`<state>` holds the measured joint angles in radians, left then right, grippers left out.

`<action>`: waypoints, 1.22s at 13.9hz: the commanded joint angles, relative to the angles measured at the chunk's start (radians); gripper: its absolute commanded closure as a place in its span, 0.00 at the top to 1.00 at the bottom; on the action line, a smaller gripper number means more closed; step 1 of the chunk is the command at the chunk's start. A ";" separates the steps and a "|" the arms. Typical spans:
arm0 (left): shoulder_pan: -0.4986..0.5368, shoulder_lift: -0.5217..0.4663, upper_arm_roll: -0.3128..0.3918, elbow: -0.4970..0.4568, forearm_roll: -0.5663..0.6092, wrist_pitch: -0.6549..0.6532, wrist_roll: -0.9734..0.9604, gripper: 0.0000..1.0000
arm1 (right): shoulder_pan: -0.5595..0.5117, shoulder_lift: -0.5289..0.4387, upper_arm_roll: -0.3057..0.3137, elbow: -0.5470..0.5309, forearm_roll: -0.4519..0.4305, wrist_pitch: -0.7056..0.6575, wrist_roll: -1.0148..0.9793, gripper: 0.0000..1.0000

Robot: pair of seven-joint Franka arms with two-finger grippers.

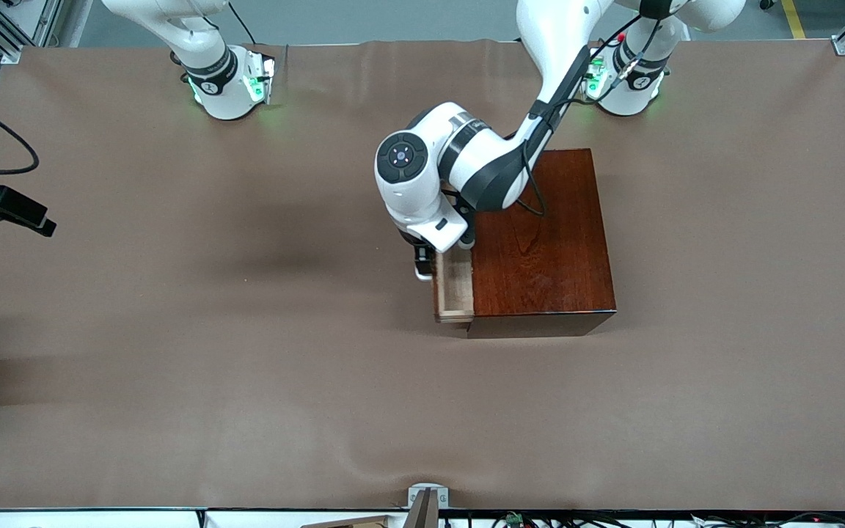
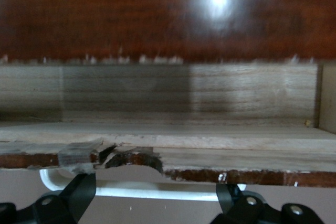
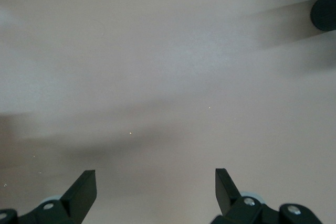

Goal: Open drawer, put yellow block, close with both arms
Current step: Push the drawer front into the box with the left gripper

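Brown table cover [image 1: 246, 352] spreads wide | drawer [image 1: 455, 287] juts partly out of dark wooden box [image 1: 540, 249] | left gripper [image 2: 157, 195] sits at white handle [image 2: 131, 188], fingers spread along its length | right gripper [image 3: 156, 184] hangs over bare cover, fingers wide apart, holding nothing.

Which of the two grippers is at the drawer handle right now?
The left gripper, fingers spread along the white handle of the partly open drawer. The right gripper hangs open over bare table.
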<state>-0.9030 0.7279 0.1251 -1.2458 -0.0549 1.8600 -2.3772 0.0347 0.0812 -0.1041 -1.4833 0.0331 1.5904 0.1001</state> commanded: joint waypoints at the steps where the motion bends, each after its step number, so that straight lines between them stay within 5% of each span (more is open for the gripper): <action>1: 0.013 -0.008 0.041 -0.026 0.093 -0.030 0.030 1.00 | 0.010 -0.017 -0.006 -0.006 0.001 -0.001 0.010 1.00; 14: 0.003 -0.025 0.039 0.005 0.184 -0.133 0.030 1.00 | 0.010 -0.017 -0.006 -0.006 0.001 -0.001 0.010 1.00; 17: 0.006 -0.123 0.042 0.023 0.185 -0.098 0.120 1.00 | 0.010 -0.017 -0.006 -0.006 0.001 -0.001 0.010 1.00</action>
<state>-0.9001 0.6944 0.1556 -1.2166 0.1026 1.7623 -2.3298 0.0352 0.0812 -0.1040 -1.4831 0.0331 1.5906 0.1001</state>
